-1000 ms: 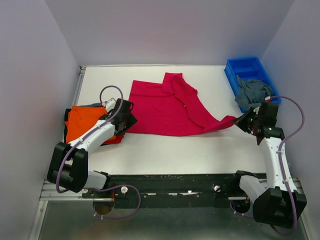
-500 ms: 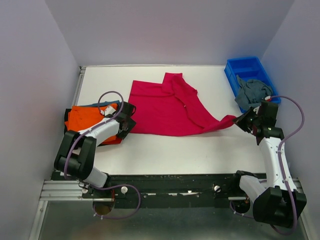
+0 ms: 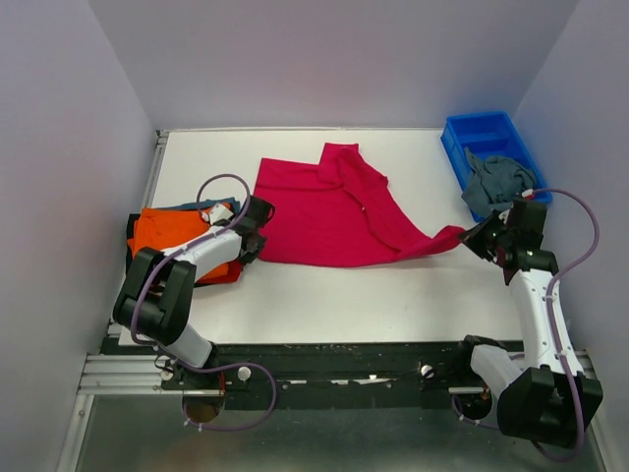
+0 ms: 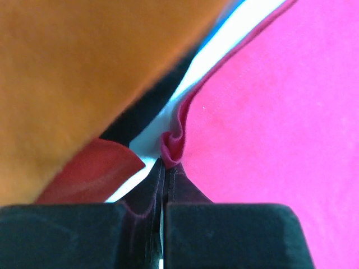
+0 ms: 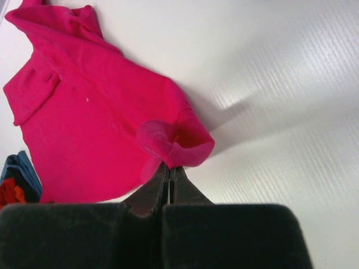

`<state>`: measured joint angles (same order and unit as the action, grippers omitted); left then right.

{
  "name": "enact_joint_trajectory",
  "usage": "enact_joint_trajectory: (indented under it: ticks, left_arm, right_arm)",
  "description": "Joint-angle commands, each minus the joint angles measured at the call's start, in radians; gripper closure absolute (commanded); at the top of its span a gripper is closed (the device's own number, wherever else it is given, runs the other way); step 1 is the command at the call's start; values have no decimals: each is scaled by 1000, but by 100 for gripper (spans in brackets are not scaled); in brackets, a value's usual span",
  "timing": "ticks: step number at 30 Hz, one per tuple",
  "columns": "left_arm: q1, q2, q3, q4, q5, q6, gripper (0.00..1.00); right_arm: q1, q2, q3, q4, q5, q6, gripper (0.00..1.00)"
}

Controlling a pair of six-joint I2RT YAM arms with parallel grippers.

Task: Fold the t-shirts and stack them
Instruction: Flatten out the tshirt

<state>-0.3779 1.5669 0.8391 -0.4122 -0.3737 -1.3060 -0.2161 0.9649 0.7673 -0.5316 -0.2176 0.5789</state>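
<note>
The large crimson-pink t-shirt [image 3: 334, 211] lies spread on the white tabletop [image 3: 344, 295], from the middle toward 12 o'clock. The left pincer [image 4: 165, 167] is clamped on a small bunch of its hem at the shirt's 8 o'clock corner. The right pincer [image 5: 169, 171] is closed on the pulled-out tip at 4 o'clock. At the tabletop's 9 o'clock sits a stack with an orange t-shirt [image 3: 167, 236] on top and red and black cloth showing under it. At 2 o'clock a grey-blue t-shirt [image 3: 496, 182] is crumpled in the blue bin [image 3: 486, 133].
</note>
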Motion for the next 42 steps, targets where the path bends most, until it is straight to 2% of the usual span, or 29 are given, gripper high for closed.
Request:
enact_joint_trajectory:
  ticks: [1, 5, 9, 12, 16, 19, 22, 25, 28, 31, 35, 39, 42]
  left_arm:
    - [-52, -71, 86, -80, -137, 19, 100]
    - [-62, -93, 204, -91, -162, 74, 100]
    - [19, -33, 433, -144, -56, 158, 100]
    - [48, -5, 702, -285, -89, 226, 100]
    - [51, -80, 971, -389, -154, 373, 100]
    - [48, -226, 1011, -349, -156, 468, 100]
    - [47, -367, 991, -271, -160, 513, 100]
    - [47, -392, 1067, -289, -169, 531, 100]
    - [47, -337, 1123, -297, -139, 522, 100]
    - [47, -246, 1108, -275, -104, 487, 100]
    - [51, -60, 1130, -254, -97, 452, 100]
    - [102, 187, 1339, -319, -29, 392, 100]
    - [154, 324, 1530, -330, 47, 378, 100]
  right_arm:
    - [-3, 26, 21, 71, -53, 19, 99]
    - [-3, 141, 96, 180, -200, 41, 99]
    - [-5, 306, 398, 118, -223, 56, 99]
    - [-11, 347, 660, -5, -267, 39, 99]
    - [-12, 233, 861, -44, -301, -13, 99]
    - [-12, 103, 934, -34, -318, -65, 99]
    - [-12, -21, 977, -16, -247, -88, 99]
    - [-12, -51, 1067, -37, -189, -93, 99]
    - [-12, 27, 1176, -86, -216, -80, 99]
    - [-12, 135, 1195, -100, -246, -39, 99]
    - [-12, 366, 1240, -102, -313, 12, 99]
    - [-12, 628, 1407, -93, -382, 64, 99]
    - [-12, 782, 1600, -87, -417, 110, 99]
